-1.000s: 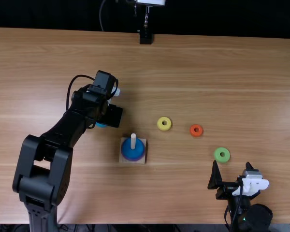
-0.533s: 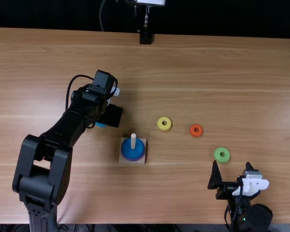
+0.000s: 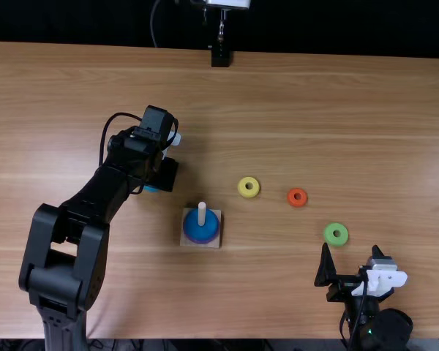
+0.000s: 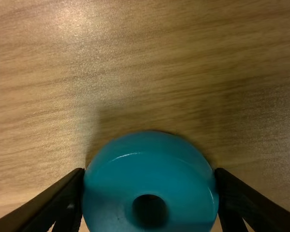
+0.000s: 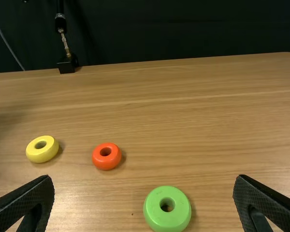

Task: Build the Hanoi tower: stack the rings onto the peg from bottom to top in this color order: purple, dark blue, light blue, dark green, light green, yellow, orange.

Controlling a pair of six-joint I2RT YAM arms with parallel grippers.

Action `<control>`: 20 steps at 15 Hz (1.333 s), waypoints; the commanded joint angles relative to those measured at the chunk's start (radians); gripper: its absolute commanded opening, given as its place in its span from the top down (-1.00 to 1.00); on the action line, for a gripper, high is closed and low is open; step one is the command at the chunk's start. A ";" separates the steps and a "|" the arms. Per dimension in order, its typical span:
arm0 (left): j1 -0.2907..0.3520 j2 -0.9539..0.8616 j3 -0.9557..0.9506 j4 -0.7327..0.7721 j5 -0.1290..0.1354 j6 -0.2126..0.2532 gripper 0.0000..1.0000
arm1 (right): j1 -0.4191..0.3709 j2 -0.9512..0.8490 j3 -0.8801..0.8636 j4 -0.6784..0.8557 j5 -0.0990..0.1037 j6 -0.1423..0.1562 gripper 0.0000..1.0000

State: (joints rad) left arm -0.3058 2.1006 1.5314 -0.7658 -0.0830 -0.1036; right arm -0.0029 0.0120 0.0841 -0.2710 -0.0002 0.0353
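Left of the peg base, my left gripper (image 3: 158, 178) is low over the table, and a light blue ring (image 3: 151, 189) peeks out beneath it. In the left wrist view, that gripper (image 4: 150, 175) is shut on the light blue ring (image 4: 116, 193), one finger against each side. The peg (image 3: 201, 213) stands upright in its square base (image 3: 211, 243), with a dark blue ring (image 3: 200, 230) around it above a purple one. My right gripper (image 3: 351, 251), also in the right wrist view (image 5: 144, 179), is open and holds nothing; just beyond it lies a light green ring (image 3: 336, 234).
A yellow ring (image 3: 249, 187) and an orange ring (image 3: 297, 197) lie flat on the table right of the peg. At the table's far edge stands a black mount (image 3: 220, 57). The left arm (image 3: 102, 197) stretches over the table's left part.
My left gripper has narrowed around the light blue ring, its right finger shifting left in the top view. The right arm and the other rings stay where they were.
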 commanded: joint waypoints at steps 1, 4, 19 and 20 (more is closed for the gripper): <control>0.013 -0.051 0.079 -0.053 -0.013 0.010 1.00 | -0.014 -0.012 -0.070 -0.071 0.011 0.005 -1.00; 0.007 -0.091 0.211 -0.278 -0.011 0.004 1.00 | -0.014 -0.012 -0.070 -0.071 0.011 0.005 -1.00; -0.222 -0.412 0.239 -0.484 0.009 -0.167 1.00 | -0.014 -0.012 -0.070 -0.071 0.011 0.005 -1.00; -0.242 -0.412 0.239 -0.497 0.009 -0.174 1.00 | -0.014 -0.012 -0.070 -0.071 0.011 0.005 -1.00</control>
State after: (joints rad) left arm -0.5381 1.7061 1.7844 -1.2617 -0.0738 -0.2451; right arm -0.0029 0.0120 0.0841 -0.2710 0.0002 0.0349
